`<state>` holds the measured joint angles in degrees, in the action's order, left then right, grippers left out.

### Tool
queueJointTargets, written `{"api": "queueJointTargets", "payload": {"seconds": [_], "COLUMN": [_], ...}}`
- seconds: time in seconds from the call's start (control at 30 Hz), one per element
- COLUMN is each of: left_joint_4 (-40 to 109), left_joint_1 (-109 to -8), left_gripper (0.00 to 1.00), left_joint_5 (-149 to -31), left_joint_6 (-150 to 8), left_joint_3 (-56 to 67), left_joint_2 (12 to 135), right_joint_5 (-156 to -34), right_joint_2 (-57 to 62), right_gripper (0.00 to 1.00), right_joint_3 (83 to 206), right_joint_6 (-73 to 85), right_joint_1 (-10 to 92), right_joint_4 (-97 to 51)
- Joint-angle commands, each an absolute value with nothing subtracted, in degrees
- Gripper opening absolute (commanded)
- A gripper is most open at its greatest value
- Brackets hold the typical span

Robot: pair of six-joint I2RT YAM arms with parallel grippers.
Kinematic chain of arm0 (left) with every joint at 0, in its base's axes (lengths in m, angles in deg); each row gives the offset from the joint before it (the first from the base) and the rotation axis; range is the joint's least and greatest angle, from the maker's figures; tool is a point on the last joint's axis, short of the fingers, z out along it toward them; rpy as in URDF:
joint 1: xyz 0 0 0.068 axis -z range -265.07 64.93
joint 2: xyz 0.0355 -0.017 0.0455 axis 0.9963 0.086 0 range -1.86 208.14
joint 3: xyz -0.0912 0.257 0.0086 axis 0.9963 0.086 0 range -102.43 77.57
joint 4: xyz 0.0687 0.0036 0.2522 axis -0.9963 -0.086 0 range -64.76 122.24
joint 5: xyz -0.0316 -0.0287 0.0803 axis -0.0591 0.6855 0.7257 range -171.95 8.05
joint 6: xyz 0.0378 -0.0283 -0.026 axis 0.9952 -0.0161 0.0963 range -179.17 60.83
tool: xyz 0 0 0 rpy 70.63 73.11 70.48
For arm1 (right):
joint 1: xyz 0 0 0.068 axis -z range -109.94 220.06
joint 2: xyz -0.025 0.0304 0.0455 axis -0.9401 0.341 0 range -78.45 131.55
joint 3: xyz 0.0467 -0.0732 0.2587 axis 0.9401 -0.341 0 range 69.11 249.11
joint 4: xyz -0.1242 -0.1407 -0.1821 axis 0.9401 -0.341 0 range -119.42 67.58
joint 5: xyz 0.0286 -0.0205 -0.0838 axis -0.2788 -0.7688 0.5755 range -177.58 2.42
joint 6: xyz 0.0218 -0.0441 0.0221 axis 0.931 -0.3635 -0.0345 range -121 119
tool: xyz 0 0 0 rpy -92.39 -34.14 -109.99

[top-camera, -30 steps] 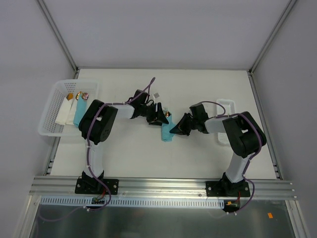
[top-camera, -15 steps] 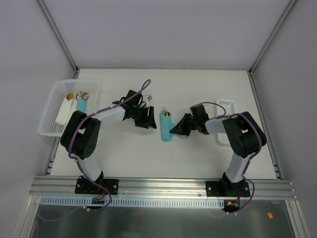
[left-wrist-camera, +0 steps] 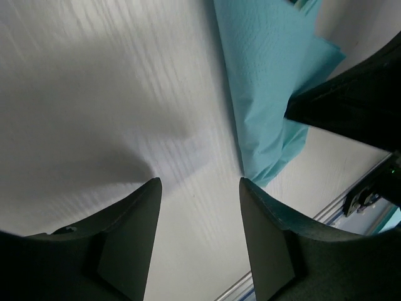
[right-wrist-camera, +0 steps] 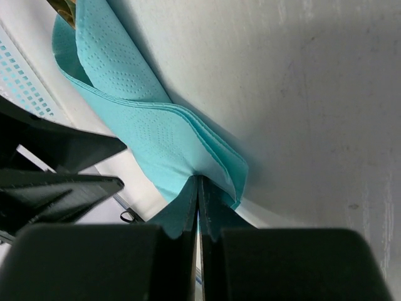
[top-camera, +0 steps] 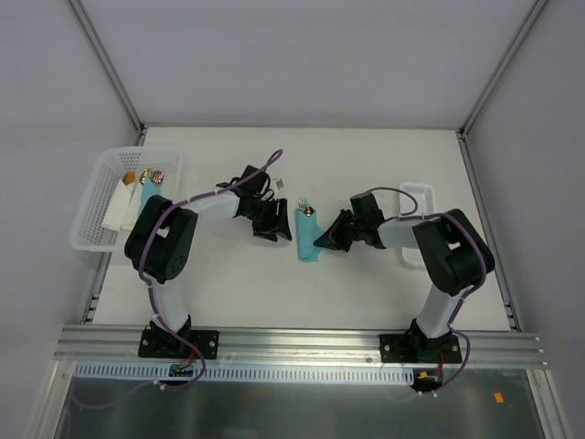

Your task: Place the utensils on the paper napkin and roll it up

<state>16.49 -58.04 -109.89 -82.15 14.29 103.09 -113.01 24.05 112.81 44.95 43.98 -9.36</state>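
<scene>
The turquoise paper napkin (top-camera: pixel 308 236) lies folded into a narrow roll at the table's middle, with the brownish-gold tips of the utensils (top-camera: pixel 307 209) sticking out at its far end. My right gripper (top-camera: pixel 320 240) is shut on the napkin's (right-wrist-camera: pixel 150 132) near right edge. My left gripper (top-camera: pixel 282 230) is open and empty, just left of the napkin (left-wrist-camera: pixel 269 94) and apart from it. In the right wrist view a bit of a utensil (right-wrist-camera: pixel 62 7) shows at the top left.
A white basket (top-camera: pixel 93 201) at the left edge holds white and turquoise napkins and utensils. A small white tray (top-camera: pixel 418 195) stands at the right. A small grey piece (top-camera: pixel 280 184) is part of the left gripper.
My left gripper has let go of the napkin and pulled back to the left, then crept slightly right again. The right gripper has kept its hold on the napkin.
</scene>
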Motion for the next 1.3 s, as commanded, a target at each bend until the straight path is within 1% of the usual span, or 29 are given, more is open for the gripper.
{"api": "queueJointTargets", "payload": {"seconds": [0.0,0.1,0.23,0.43,0.53,0.7,0.73,0.8,0.83,0.93,1.03,1.07,1.13,1.17,1.27], "left_joint_4": [17.03,19.05,19.50,20.72,21.17,18.45,17.83,17.21,17.21,17.04,17.30,17.47,18.61,18.97,21.42], "left_joint_1": [-58.00,-58.70,-59.32,-60.90,-60.99,-60.46,-60.29,-59.67,-59.32,-56.86,-53.45,-52.82,-51.94,-51.50,-51.50], "left_gripper": [0.53,0.52,0.56,0.57,0.57,0.55,0.55,0.52,0.50,0.43,0.37,0.36,0.34,0.31,0.27], "left_joint_5": [-109.81,-113.31,-118.84,-125.19,-122.57,-112.39,-112.19,-114.02,-116.99,-119.91,-120.88,-121.15,-121.67,-121.76,-123.96], "left_joint_6": [-83.69,-82.29,-76.41,-75.43,-73.16,-67.35,-65.86,-65.76,-66.63,-69.79,-72.34,-73.22,-75.07,-76.91,-79.99], "left_joint_3": [8.33,4.10,-1.86,-2.94,-1.71,2.16,2.68,4.62,5.23,6.47,5.33,4.37,3.84,3.83,5.67], "left_joint_2": [106.59,110.98,115.47,119.78,117.77,107.32,105.65,101.51,100.72,99.65,101.84,103.42,105.09,106.58,108.17], "right_joint_5": [-102.61,-103.13,-103.31,-103.84,-103.75,-104.37,-104.54,-104.63,-104.72,-104.81,-104.98,-104.98,-105.07,-104.98,-105.16], "right_joint_2": [28.25,28.78,28.87,29.30,28.95,29.22,29.30,29.39,29.39,29.39,29.31,29.31,29.22,29.22,29.04], "right_gripper": [0.00,0.00,0.00,0.00,0.00,0.00,0.00,0.00,0.00,0.00,0.00,0.00,0.00,0.00,0.00], "right_joint_3": [109.36,109.45,109.45,109.27,109.19,109.45,109.36,109.45,109.54,109.36,109.45,109.45,109.54,109.45,109.36], "right_joint_6": [40.22,39.96,39.52,38.99,38.64,38.55,38.55,38.46,38.37,38.37,38.55,38.55,38.73,38.81,39.34], "right_joint_1": [44.05,43.96,44.05,44.05,43.96,43.87,43.79,43.87,43.79,43.78,43.78,43.70,43.78,43.78,43.78], "right_joint_4": [-24.26,-24.35,-24.88,-25.06,-25.14,-24.88,-24.71,-24.53,-24.44,-24.18,-24.09,-24.09,-24.09,-24.09,-24.00]}}
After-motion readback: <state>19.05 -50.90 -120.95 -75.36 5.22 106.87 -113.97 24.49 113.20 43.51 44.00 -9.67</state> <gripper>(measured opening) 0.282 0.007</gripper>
